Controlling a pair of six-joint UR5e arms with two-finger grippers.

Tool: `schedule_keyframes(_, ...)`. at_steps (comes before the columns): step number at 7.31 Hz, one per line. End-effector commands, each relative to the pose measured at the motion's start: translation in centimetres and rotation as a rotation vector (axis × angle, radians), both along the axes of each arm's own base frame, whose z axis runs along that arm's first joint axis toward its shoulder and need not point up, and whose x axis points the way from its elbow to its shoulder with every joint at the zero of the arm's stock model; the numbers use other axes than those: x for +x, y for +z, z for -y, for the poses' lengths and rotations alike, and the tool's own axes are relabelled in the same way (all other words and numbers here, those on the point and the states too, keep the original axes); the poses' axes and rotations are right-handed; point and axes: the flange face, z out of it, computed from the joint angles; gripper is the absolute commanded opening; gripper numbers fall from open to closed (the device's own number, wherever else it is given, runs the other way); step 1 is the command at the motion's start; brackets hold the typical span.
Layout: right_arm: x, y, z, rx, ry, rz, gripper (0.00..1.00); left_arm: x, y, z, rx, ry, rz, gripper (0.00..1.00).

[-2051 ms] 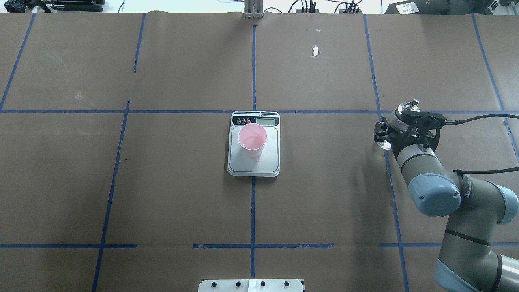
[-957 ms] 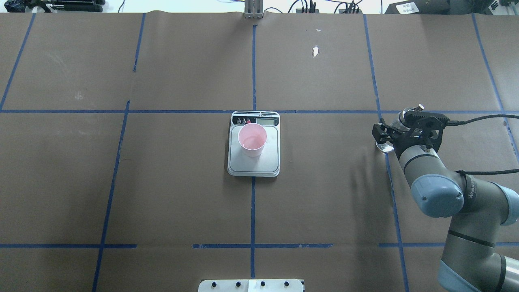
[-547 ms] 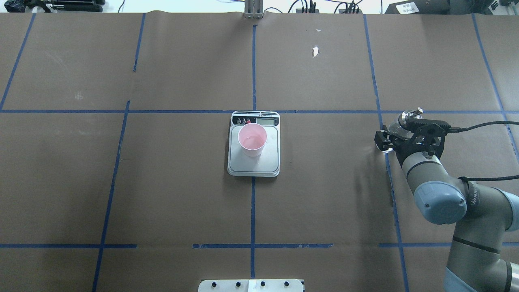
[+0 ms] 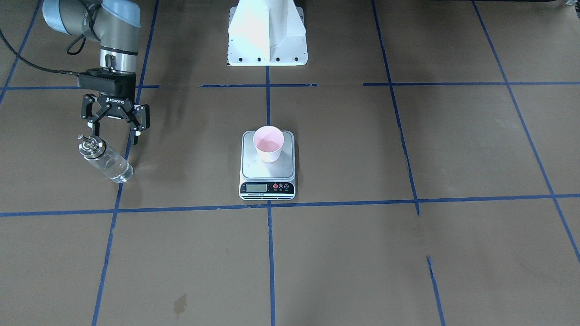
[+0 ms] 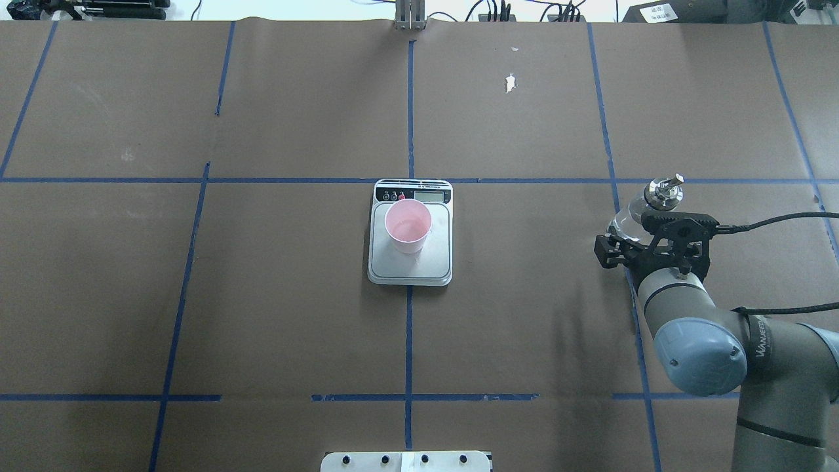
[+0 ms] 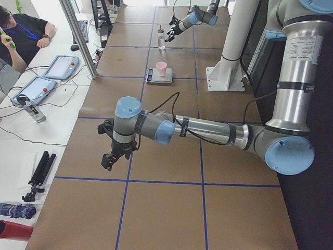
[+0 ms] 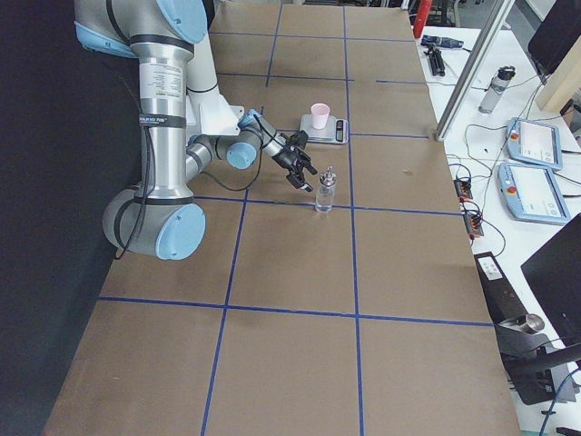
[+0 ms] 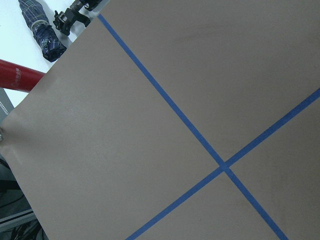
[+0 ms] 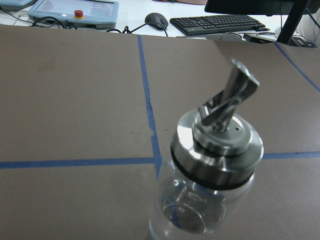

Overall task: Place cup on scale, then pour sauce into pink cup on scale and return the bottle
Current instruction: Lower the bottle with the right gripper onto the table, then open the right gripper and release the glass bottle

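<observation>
The pink cup stands upright on the scale. At the table's right the clear glass bottle stands by itself on a blue tape line, with clear sauce in its lower part. My right gripper is open and empty, just on the robot's side of the bottle and apart from it. The right wrist view shows the bottle's metal collar and spout close up. My left gripper hangs over the table's left end; it is open and empty.
The robot's white base stands behind the scale. Blue tape lines divide the brown table cover. A desk with tablets and a seated person runs along the far side. A folded umbrella lies off the table's left end.
My right gripper opened, let go of the bottle on the table, and drew back toward the robot. The bottle now stands free. Cup and scale have not moved.
</observation>
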Motion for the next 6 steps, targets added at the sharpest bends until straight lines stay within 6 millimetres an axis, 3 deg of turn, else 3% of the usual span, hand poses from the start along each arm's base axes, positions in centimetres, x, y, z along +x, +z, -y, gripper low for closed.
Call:
schedule_keyframes(1, 0.7, -3.4, -3.8, -0.086, -0.075, -0.047, 1.00, 0.0, 0.0, 0.1, 0.001, -0.001, 0.000, 1.00)
schedule_keyframes(3, 5.8, -9.7, -6.3, -0.197, -0.162, -0.040, 1.00, -0.1, 0.0, 0.1, 0.002, -0.001, 0.002, 1.00)
schedule_keyframes(4, 7.7, -12.0, -5.9, -0.216, -0.181, -0.060, 1.00, -0.2, -0.1, 0.0, 0.002, -0.003, 0.002, 1.00)
schedule_keyframes(6, 11.2, -15.1, -1.7, -0.252, -0.287, -0.103, 1.00, -0.4, -0.1, 0.0, 0.003, -0.006, 0.000, 1.00)
